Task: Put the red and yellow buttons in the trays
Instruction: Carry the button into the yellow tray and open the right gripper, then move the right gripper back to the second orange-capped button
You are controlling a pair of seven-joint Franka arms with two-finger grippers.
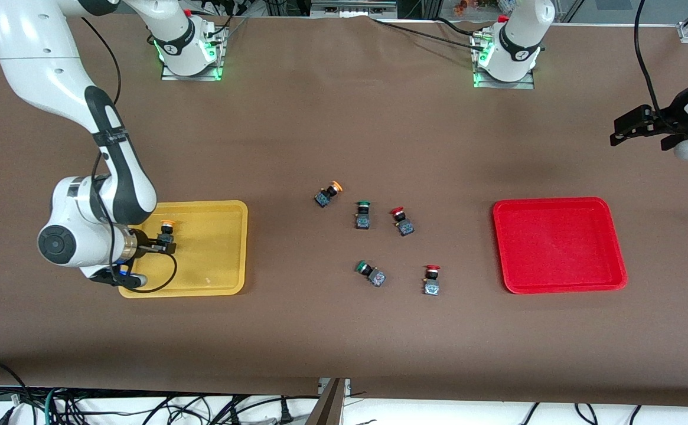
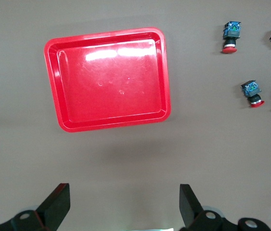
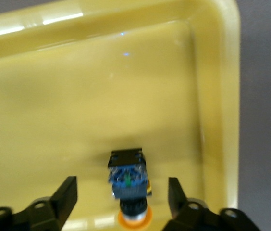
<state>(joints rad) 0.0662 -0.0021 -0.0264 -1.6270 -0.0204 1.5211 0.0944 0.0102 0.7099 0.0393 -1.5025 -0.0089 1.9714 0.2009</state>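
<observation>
I see one yellow button (image 3: 128,185) lying in the yellow tray (image 1: 225,248), between the spread fingers of my right pincer (image 3: 121,202), untouched. The other yellow button (image 1: 328,193) and two red buttons (image 1: 403,221) lie mid-worktop among green ones (image 1: 362,215). The red tray (image 2: 109,79) holds nothing; my left pincer (image 2: 123,209) hangs spread at its end. No readable writing.
</observation>
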